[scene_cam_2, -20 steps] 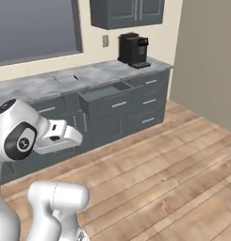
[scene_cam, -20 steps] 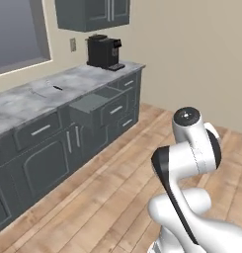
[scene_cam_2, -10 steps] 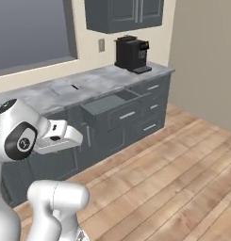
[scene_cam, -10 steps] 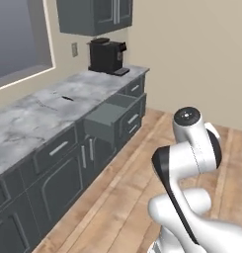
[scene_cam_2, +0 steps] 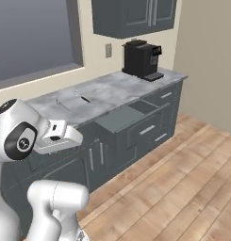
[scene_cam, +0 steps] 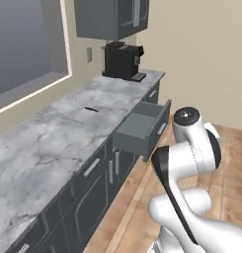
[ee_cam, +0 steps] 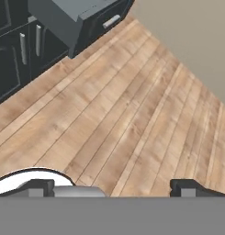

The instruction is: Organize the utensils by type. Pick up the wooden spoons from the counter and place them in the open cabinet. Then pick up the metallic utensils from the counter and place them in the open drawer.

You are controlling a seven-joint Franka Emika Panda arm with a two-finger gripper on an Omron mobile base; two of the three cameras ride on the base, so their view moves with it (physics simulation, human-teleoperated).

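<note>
The main risk from here is reach — the arm is folded close over its base, well short of the counter (scene_cam: 53,148), and any grab made from this stand would likely fall short or clip the open drawer (scene_cam: 142,126) that juts out from the cabinet run. A second risk lies in the targets themselves: the thin dark utensil (scene_cam: 91,109) and a fainter wire-like piece (scene_cam: 68,117) beside it, on the marble left of the drawer, are hard to tell apart from the veins, so the wrong piece could be chosen. I cannot make out any orange-brown wooden spoons on the counter. The upper cabinet (scene_cam: 110,20) hangs at the far end above the coffee machine (scene_cam: 122,60); whether its door stands open is unclear.

The arm is tucked, elbow raised, with the hand tipped down toward the wooden floor (ee_cam: 132,105). The gripper (ee_cam: 111,186) has its fingertips spread wide apart — nothing lies between them, and it holds nothing.
</note>
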